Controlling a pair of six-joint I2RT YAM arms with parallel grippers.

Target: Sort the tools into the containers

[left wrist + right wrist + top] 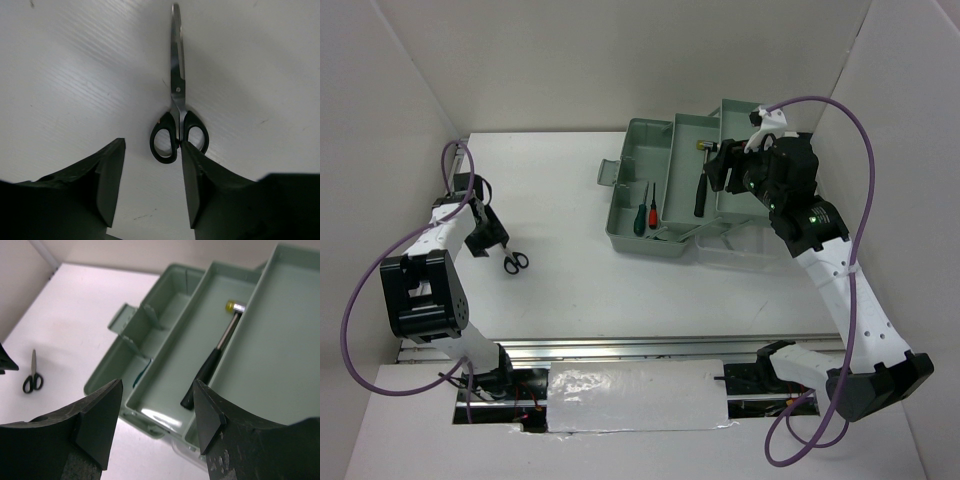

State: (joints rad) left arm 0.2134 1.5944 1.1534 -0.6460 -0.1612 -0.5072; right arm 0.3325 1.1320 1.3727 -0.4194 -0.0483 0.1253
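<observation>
One pair of black-handled steel scissors [176, 97] lies flat; the left hand [151, 170], wide open and empty, could push it sideways.

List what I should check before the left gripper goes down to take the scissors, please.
1. The left gripper is open: ok, jaws apart.
2. The scissors lie flat on the table, blades closed: ok.
3. The scissors are centred between the fingers: not ok, handles sit toward one finger.
4. The right gripper is empty: ok, open above the toolbox.
5. The hammer is in a tray: ok.
6. Height above the scissors: cannot tell.
</observation>
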